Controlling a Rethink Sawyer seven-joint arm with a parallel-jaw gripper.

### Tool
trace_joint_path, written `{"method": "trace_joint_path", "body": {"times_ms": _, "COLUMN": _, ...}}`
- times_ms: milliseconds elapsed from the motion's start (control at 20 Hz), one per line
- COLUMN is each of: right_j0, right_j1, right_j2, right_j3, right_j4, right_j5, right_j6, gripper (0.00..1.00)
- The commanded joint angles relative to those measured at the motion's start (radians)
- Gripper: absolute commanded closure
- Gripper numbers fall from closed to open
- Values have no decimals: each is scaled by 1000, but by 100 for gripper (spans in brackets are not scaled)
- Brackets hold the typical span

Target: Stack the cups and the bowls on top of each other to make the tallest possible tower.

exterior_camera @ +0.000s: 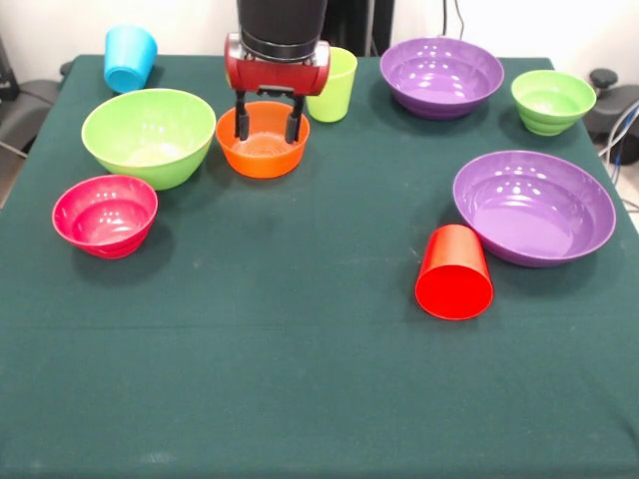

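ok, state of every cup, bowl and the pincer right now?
Pincer: open, fingers inside the orange plastic bowl.
Orange bowl: upright, unstacked.
Large lime green plastic bowl: upright.
Pink plastic bowl: upright.
Red plastic cup: on its side.
Lime green plastic cup: upright.

The robot arm showed as a black cylindrical segment ending in a glossy red rounded wrist housing with a dark band at its top, below which a black gripper carried two slim dark fingers.
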State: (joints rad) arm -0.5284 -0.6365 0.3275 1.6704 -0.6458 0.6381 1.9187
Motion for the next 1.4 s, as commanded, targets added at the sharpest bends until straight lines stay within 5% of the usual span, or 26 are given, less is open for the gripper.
{"method": "trace_joint_path", "body": {"times_ms": 50, "right_j0": -7, "right_j1": 59, "right_j2": 11, "right_j3": 31, "right_j4": 49, "right_j5": -21, "right_j6": 52, "gripper": 0}}
{"method": "trace_joint_path", "body": {"times_ms": 950, "right_j0": -53, "right_j1": -10, "right_j2": 47, "right_j3": 151, "right_j4": 143, "right_j5": -8, "right_j6": -7, "gripper": 0}}
{"method": "trace_joint_path", "body": {"times_ms": 1400, "right_j0": -39, "right_j1": 14, "right_j2": 45, "right_j3": 166, "right_j4": 164, "right_j5": -52, "right_j6": 28, "gripper": 0}}
